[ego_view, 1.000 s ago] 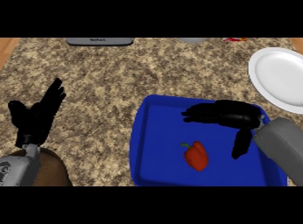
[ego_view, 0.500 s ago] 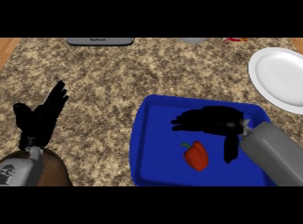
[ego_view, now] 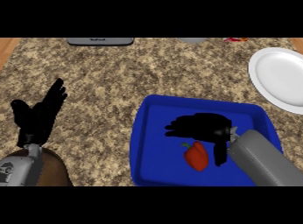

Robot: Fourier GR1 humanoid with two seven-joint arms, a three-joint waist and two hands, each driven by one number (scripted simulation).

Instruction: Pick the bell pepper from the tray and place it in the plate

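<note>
I see some pale lettering on the dark grey appliance (ego_view: 100, 41) at the counter's far edge, about eleven o'clock, but I cannot read it. Nothing else in view carries writing.

The counter (ego_view: 115, 83) is speckled granite in brown and cream, with a wood strip (ego_view: 0, 50) at the far left. The tray (ego_view: 155, 131) is a glossy blue rectangle with rounded corners and a raised rim, sitting at about five o'clock. The plate (ego_view: 290, 81) is smooth, white and round, off at two o'clock, apart from the tray's far right corner.

The bell pepper (ego_view: 197, 156) lies on the tray floor near its middle: red and shiny, with a small green stem pointing to the upper left.

My right hand (ego_view: 202, 127) is matte black on a smooth grey forearm and hangs over the tray just beyond the pepper. Its fingers reach toward nine o'clock, only slightly bent, and the thumb hangs down just right of the pepper. It holds nothing.

My left hand (ego_view: 37, 116) rests at eight o'clock over the granite, fingers straight and spread, pointing to twelve.
</note>
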